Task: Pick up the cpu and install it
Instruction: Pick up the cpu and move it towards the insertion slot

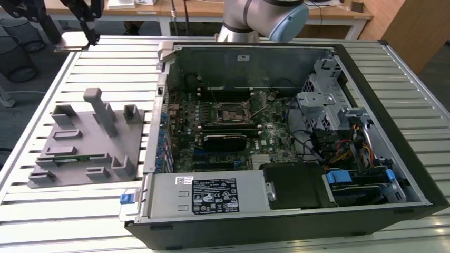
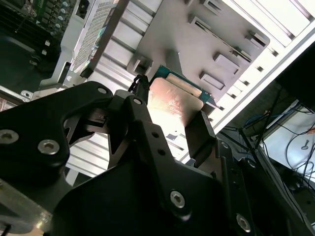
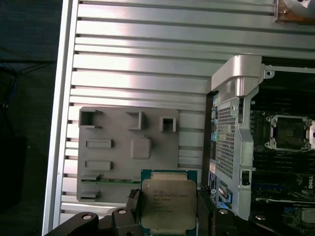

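Above the grey tray (image 3: 128, 152) on the tabletop (image 3: 138, 59), the hand (image 3: 168, 210) grips the cpu (image 3: 169, 201) by two edges, held flat.

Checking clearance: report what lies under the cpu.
In the first wrist view the cpu, gripped by the end effector, overlaps an edge of the grey fixture tray on the slatted table. The chip itself hides whatever lies straight beneath it.

The exterior view looks down obliquely over the table (image 1: 105, 68) and open computer case (image 1: 246, 66). Both wrist views sit close behind the tool (image 2: 170, 113), sharing the cpu (image 3: 169, 201) and grey tray (image 3: 118, 128).
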Controlling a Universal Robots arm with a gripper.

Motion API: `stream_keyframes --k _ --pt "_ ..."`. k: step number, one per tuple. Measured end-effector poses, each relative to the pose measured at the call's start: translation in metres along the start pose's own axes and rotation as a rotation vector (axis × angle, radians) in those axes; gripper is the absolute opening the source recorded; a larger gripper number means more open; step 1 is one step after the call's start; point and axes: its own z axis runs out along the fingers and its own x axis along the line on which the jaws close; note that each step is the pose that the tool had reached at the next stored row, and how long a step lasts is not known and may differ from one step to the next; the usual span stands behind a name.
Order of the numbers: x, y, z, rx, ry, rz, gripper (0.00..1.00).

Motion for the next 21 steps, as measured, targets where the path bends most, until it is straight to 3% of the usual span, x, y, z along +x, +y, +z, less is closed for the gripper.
stream_keyframes --k 21 --pt "-0.0297 -0.0008 0.0018 -0.0001 0.0000 0.000 0.54"
